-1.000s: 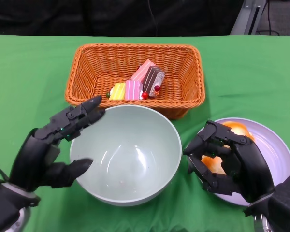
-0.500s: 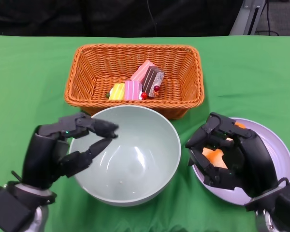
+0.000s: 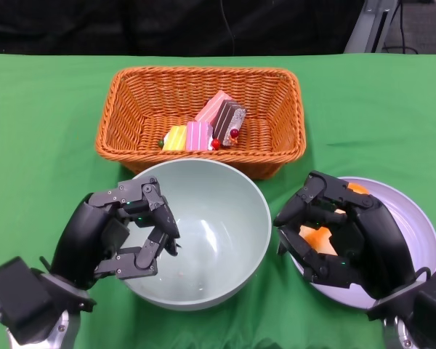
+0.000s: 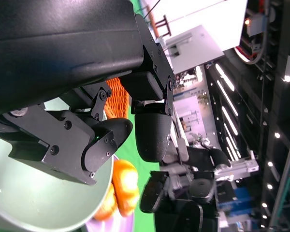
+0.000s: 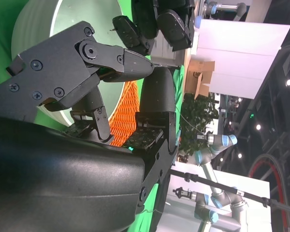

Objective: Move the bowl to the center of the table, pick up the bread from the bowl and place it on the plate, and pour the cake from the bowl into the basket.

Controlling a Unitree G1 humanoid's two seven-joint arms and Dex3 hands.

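Note:
The pale green bowl [image 3: 211,240] stands empty in the middle of the table, just in front of the orange wicker basket [image 3: 203,71]. Several cake pieces [image 3: 203,131] lie in the basket. My left hand [image 3: 120,233] hovers at the bowl's left rim with its fingers curled in, and nothing shows between them. The orange bread [image 3: 316,238] lies on the lilac plate [image 3: 414,218] at the right. My right hand [image 3: 345,236] sits over it with curled fingers and hides most of it. The left wrist view shows the bread [image 4: 123,186] lying free beside the bowl [image 4: 29,208].
Green cloth covers the table. Basket, bowl and plate stand close together, the bowl almost touching the basket's front wall. In the right wrist view the bowl [image 5: 43,24] and basket [image 5: 123,118] lie beyond my fingers.
My left hand was spread around the bowl's left side; its fingers have curled in and the hand has sunk a little. The right hand has barely moved over the plate.

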